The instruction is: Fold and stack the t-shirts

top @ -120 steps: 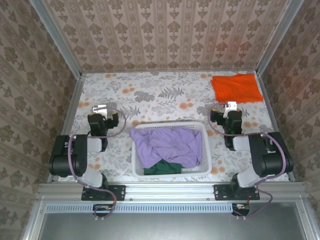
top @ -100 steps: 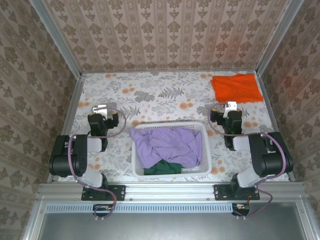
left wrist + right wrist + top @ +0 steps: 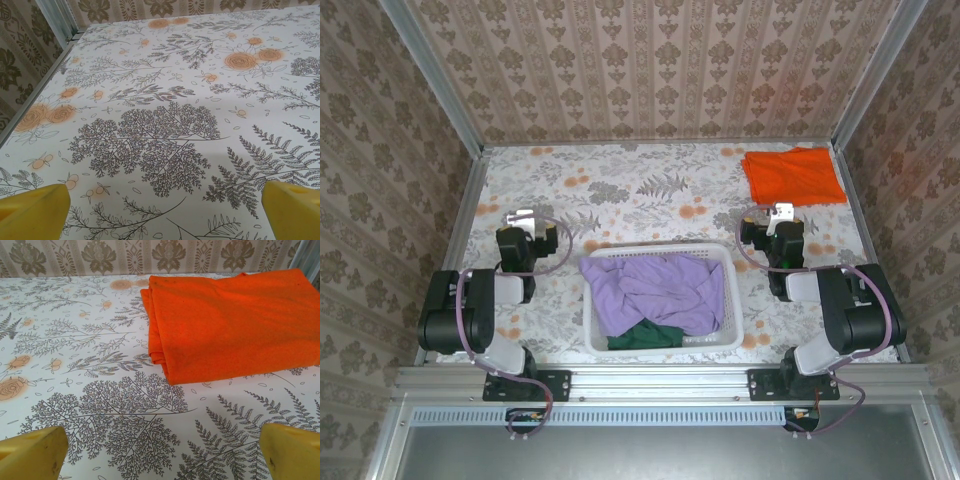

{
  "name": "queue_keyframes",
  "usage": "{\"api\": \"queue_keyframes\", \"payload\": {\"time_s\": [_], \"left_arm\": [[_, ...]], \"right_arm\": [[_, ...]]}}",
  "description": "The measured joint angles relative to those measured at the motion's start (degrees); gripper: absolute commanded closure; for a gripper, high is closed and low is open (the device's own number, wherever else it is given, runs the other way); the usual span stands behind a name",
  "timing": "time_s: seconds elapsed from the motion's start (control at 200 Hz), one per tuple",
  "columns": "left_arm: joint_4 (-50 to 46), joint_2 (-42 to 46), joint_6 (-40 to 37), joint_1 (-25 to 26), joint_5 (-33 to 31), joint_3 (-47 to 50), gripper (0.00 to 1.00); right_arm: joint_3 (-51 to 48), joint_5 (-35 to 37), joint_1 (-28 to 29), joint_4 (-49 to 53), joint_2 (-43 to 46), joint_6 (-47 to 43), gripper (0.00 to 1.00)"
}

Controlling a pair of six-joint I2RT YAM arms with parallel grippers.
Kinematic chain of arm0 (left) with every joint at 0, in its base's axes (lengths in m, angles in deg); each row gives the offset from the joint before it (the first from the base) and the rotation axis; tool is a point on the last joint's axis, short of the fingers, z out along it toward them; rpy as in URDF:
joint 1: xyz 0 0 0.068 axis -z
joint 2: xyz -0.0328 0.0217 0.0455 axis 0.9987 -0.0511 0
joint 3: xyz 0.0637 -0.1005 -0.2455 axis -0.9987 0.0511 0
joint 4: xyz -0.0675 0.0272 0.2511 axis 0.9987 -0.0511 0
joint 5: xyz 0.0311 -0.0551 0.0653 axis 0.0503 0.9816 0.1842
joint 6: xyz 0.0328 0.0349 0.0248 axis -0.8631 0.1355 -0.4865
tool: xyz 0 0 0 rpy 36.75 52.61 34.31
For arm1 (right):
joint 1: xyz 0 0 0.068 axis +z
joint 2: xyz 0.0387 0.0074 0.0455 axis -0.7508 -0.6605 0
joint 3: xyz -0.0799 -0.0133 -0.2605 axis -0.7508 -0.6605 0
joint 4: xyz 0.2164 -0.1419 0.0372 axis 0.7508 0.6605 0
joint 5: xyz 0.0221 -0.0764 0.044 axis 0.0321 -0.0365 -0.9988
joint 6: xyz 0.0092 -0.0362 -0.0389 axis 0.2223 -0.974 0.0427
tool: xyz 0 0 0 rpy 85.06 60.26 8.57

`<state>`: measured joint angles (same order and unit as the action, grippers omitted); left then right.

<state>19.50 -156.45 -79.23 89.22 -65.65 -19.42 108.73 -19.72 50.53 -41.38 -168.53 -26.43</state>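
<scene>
Two tees lie crumpled in the basket, green tee under purple tee, both left to fold. Left pincer and right pincer flank the basket, spread and empty. Beyond it, far right, the orange tee lies folded: one done.

Seen from above, nothing visibly changes over this brief moment: the left gripper, the right gripper, the lilac-purple t-shirt and the orange t-shirt show no shift in place or pose.
</scene>
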Motion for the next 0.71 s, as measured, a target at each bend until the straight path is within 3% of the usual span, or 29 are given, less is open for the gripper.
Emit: {"api": "queue_keyframes", "payload": {"time_s": [0.52,0.705], "left_arm": [[0.0,0.0,0.0,0.0,0.2,0.0,0.00],[-3.5,3.8,-1.2,1.1,-0.3,0.0,0.00]], "right_arm": [[0.0,0.1,0.1,0.0,0.0,0.0,0.00],[0.0,6.1,3.3,5.5,6.1,-0.2,0.00]]}}
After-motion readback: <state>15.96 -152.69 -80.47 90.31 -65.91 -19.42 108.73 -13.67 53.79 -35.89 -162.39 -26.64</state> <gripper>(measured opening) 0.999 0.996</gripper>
